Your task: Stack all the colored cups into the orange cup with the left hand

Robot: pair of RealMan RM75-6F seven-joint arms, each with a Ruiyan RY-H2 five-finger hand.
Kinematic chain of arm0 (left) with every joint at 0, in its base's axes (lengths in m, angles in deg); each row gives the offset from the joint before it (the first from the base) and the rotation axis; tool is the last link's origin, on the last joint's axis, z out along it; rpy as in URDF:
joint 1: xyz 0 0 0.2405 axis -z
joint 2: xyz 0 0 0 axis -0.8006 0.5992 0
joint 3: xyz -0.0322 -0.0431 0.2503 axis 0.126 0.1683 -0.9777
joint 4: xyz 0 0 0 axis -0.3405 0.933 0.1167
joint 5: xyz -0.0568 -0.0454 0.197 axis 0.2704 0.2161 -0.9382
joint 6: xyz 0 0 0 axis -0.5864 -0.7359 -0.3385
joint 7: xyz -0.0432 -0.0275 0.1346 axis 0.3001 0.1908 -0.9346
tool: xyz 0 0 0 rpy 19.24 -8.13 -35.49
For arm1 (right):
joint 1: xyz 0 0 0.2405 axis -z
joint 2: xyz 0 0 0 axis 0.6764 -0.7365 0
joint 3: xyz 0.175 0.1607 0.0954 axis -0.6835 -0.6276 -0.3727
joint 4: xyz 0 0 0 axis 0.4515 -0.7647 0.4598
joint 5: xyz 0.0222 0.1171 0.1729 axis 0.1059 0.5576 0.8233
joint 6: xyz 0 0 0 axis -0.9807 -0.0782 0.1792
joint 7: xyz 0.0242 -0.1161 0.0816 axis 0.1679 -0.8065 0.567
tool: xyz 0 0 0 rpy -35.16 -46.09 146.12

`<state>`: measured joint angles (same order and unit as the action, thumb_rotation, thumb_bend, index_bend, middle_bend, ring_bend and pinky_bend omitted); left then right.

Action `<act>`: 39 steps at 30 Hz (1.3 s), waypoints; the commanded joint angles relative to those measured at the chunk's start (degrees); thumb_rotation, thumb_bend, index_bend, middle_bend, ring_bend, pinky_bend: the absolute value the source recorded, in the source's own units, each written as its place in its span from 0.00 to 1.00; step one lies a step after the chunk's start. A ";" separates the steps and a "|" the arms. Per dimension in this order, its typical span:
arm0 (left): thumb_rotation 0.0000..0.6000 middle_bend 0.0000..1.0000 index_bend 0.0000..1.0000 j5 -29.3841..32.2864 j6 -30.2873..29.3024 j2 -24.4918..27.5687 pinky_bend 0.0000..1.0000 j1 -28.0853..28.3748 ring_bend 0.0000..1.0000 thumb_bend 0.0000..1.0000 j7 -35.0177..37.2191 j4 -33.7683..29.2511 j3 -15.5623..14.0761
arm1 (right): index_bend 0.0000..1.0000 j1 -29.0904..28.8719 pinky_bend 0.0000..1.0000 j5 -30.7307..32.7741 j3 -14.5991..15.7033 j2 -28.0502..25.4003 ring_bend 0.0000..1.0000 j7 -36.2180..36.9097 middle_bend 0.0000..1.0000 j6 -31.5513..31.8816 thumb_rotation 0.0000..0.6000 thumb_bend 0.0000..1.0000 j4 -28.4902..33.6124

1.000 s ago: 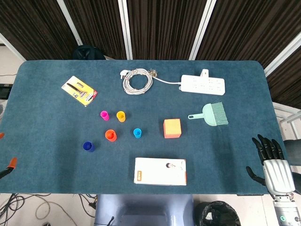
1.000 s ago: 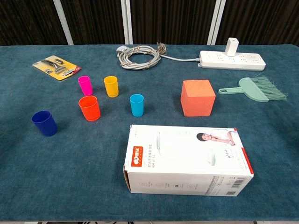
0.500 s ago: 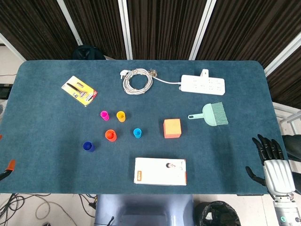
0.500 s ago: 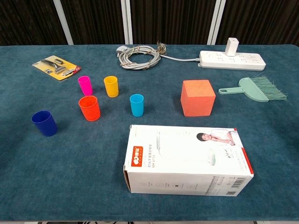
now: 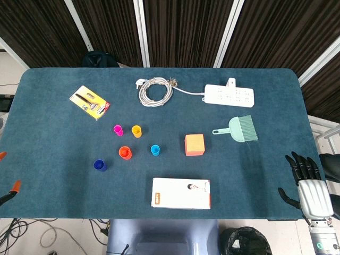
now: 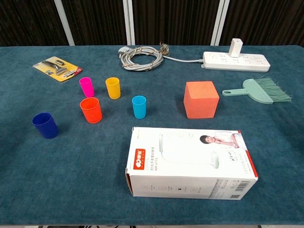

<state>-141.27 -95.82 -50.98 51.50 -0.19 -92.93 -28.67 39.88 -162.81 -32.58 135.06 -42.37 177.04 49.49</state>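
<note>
Standing apart on the blue-carpeted counter (image 5: 64,202), all five small plastic cups are upright and unnested, so by my reading nothing of the stacking is done yet. The orange cup (image 6: 90,109) sits left of centre. The pink cup (image 6: 86,87) is just beyond it on the far side, the yellow cup (image 6: 112,88) is far and slightly right of it, the light blue cup (image 6: 139,107) is to its right, and the dark blue cup (image 6: 45,125) is nearer and to its left. All four are still to go into the orange one.

The left hand (image 5: 6,194) shows only as orange-tipped fingertips at the left edge of the head view, off the counter; whether it is released or clenched I cannot tell. The right hand (image 5: 308,186) rests off the near right corner, released, with fingers spread and grasping nothing.

Open counter lies left of and nearer than the cups, so a reach from the left looks unobstructed. A white rectangular carton (image 6: 190,163) lies flat to the near right of the group, and an orange foam cube (image 6: 201,99) stands right of the light blue cup, both well apart from the cups. A yellow blister card (image 6: 57,68) lies far left, near the pink cup.
</note>
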 commanded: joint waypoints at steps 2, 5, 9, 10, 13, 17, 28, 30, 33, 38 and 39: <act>1.00 0.11 0.17 -0.36 2.29 0.57 0.00 1.15 0.00 0.24 2.47 0.68 -0.08 | 0.09 0.10 0.04 -0.18 0.15 -0.11 0.09 0.00 0.04 0.12 1.00 0.34 0.24; 1.00 0.11 0.15 -0.11 5.94 1.55 0.00 3.15 0.00 0.19 2.59 1.31 0.07 | 0.09 0.01 0.04 -0.32 0.20 -0.18 0.09 -0.10 0.04 -0.01 1.00 0.34 0.40; 1.00 0.11 0.14 -0.60 13.71 3.20 0.00 8.31 0.00 0.15 0.12 0.90 0.69 | 0.09 0.03 0.04 -0.56 0.11 -0.21 0.09 -0.26 0.04 0.32 1.00 0.34 0.61; 1.00 0.11 0.13 -0.23 16.52 3.58 0.00 10.04 0.00 0.15 -0.22 0.31 0.98 | 0.09 0.08 0.04 -0.60 0.07 -0.26 0.09 -0.29 0.04 0.49 1.00 0.34 0.70; 1.00 0.11 0.10 1.32 22.77 3.87 0.00 13.82 0.00 0.15 -1.14 -0.67 1.69 | 0.09 0.27 0.04 -0.62 0.01 -0.40 0.09 -0.26 0.04 0.90 1.00 0.34 0.94; 1.00 0.11 0.10 4.74 32.48 3.01 0.00 19.83 0.00 0.15 -6.50 -0.76 2.30 | 0.09 0.39 0.04 -0.29 -0.15 -0.55 0.09 -0.11 0.04 1.05 1.00 0.34 1.11; 1.00 0.12 0.16 12.28 41.97 -3.71 0.00 27.69 0.00 0.15 -16.61 1.36 2.86 | 0.09 0.30 0.04 -0.53 -0.08 -0.65 0.09 -0.23 0.04 0.93 1.00 0.34 1.29; 1.00 0.12 0.17 13.44 41.97 -4.90 0.00 28.33 0.00 0.15 -17.85 2.01 3.00 | 0.09 0.37 0.04 -0.35 -0.18 -0.73 0.09 -0.03 0.04 1.02 1.00 0.34 1.28; 1.00 0.12 0.18 15.87 43.03 -6.74 0.00 29.81 0.00 0.16 -20.10 3.27 3.00 | 0.09 0.40 0.04 -0.17 -0.23 -0.87 0.09 0.22 0.04 1.00 1.00 0.34 1.23; 1.00 0.12 0.25 18.79 44.25 -8.81 0.00 31.97 0.00 0.20 -22.97 4.16 3.11 | 0.09 0.42 0.04 0.01 -0.40 -1.05 0.09 0.61 0.04 1.07 1.00 0.34 1.24; 1.00 0.12 0.26 19.35 44.17 -9.27 0.00 32.37 0.00 0.21 -23.60 4.16 3.14 | 0.09 0.42 0.04 0.03 -0.44 -1.09 0.09 0.64 0.04 1.11 1.00 0.34 1.23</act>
<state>-122.60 -51.85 -59.62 83.27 -23.09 -88.98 -25.60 40.31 -162.79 -33.00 133.98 -41.74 178.14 50.73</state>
